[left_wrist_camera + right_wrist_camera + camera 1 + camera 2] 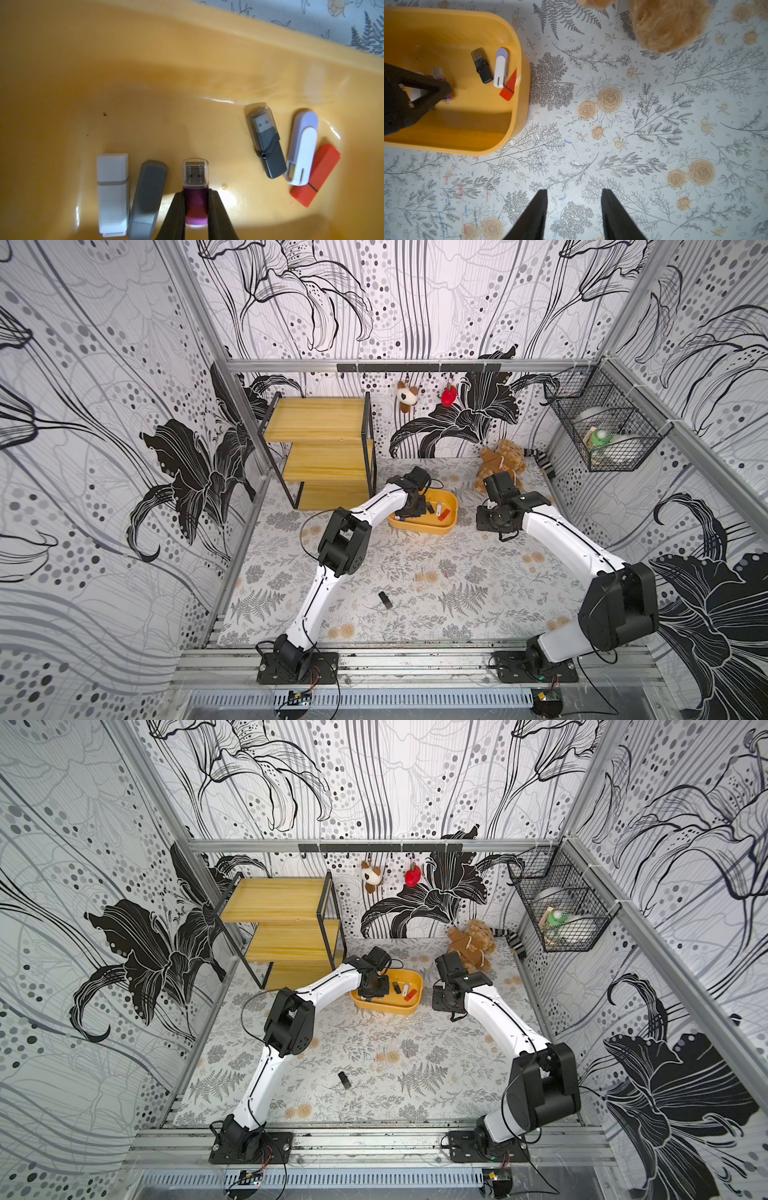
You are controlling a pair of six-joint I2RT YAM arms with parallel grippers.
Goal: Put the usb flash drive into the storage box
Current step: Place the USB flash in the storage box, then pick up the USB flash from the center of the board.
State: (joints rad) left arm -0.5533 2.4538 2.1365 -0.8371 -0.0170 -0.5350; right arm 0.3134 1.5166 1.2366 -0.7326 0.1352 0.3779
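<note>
Purple usb flash drive (195, 176) clamped tight in left hand (196, 192), low inside storage box (145, 62), grey drive (148, 197) just beside. Could ride out if lifted before letting go, or nudge that neighbour. Right hand (574, 193) part-open, empty.

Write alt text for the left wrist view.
The left gripper is shut on a purple flash drive inside the yellow storage box. Beside it: white capped drive, grey drive. Apart: black drive, white swivel drive, red drive.
</note>
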